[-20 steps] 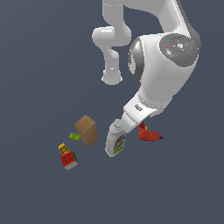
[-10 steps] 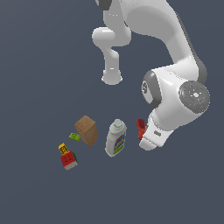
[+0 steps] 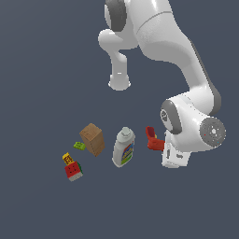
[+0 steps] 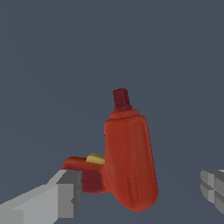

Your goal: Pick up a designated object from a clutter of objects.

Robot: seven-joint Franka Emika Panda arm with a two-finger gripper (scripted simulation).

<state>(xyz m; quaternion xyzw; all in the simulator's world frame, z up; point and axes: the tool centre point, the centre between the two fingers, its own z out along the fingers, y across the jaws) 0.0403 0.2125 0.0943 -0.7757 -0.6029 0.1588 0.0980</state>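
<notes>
Approach step, grasp not yet made. Pincer spread wide, fingers either side of the red drill (nozzle pointing away), neither visibly touching. Next: lower, close, lift. Beyond, white bottle, brown box and red-green block on the counter.

High overview; wrist close-up, shared drill

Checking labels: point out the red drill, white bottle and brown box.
red drill point(image 4: 130, 164), wrist view, on its main body.
white bottle point(image 3: 124, 148), exterior view, on its label.
brown box point(image 3: 92, 138), exterior view, on its front face.
</notes>
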